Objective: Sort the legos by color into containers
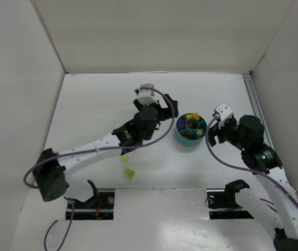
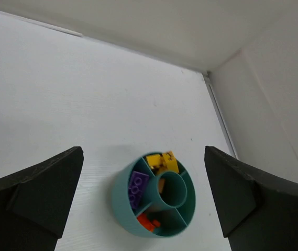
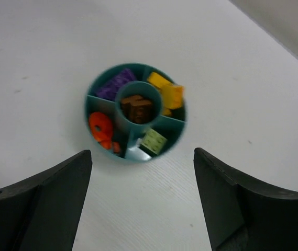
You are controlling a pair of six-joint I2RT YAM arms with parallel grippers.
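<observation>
The teal bowl (image 1: 183, 140) stands right of centre on the table, between my two grippers. Its compartments hold purple bricks (image 2: 136, 188), yellow bricks (image 3: 167, 91), orange pieces (image 3: 100, 128) and a lime green brick (image 3: 154, 140). Brown bricks (image 3: 136, 107) fill the central cup. Two small yellow-green legos (image 1: 125, 156) (image 1: 130, 172) lie loose on the table near the left arm. My left gripper (image 1: 172, 107) hangs open just left of the bowl, nothing between its fingers. My right gripper (image 1: 211, 132) is open just right of the bowl, also empty.
White walls enclose the table at the back and on both sides. A metal rail (image 1: 253, 99) runs along the right edge. The left arm (image 1: 101, 144) stretches diagonally across the table, with its purple cable (image 1: 162, 133) looping beside it.
</observation>
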